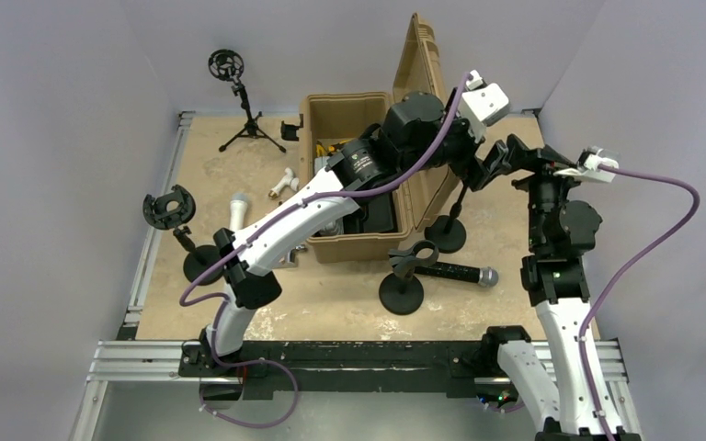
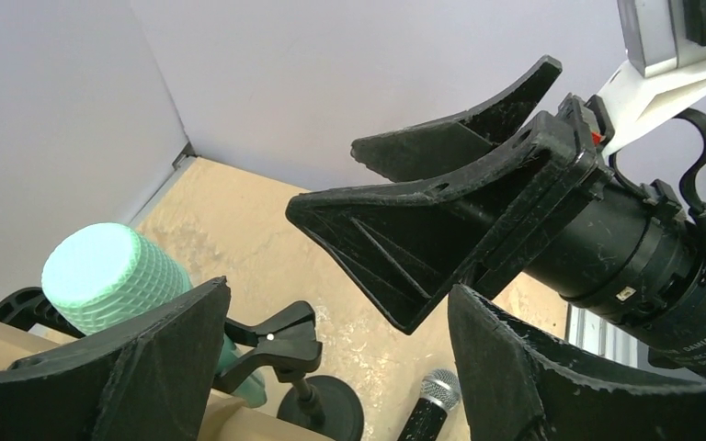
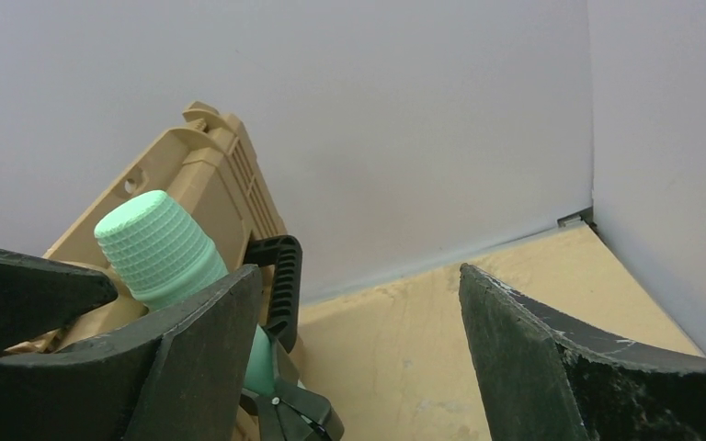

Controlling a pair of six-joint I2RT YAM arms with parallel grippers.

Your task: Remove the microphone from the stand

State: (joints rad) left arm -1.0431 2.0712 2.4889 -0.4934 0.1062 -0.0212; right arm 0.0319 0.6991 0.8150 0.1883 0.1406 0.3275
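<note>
While left claw (image 2: pixel 335 308) and right claw (image 3: pixel 357 280) gape, the clipped green microphone (image 2: pixel 101 276) tilts head-up.

Stands, 4 total: 1 tripod stand (image 1: pixel 251 129), 3 round-base stands (image 1: pixel 401 296). Mics, 3: white mic (image 1: pixel 238 208), black mic (image 1: pixel 460 273), green mic (image 2: pixel 115 276). 1 tan case (image 1: pixel 420 64). 2 robot arms (image 1: pixel 276 234).

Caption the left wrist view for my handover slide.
Green microphone clipped in its stand, partly behind the open left tool; the right tool hangs open ahead, nothing gripped.
</note>
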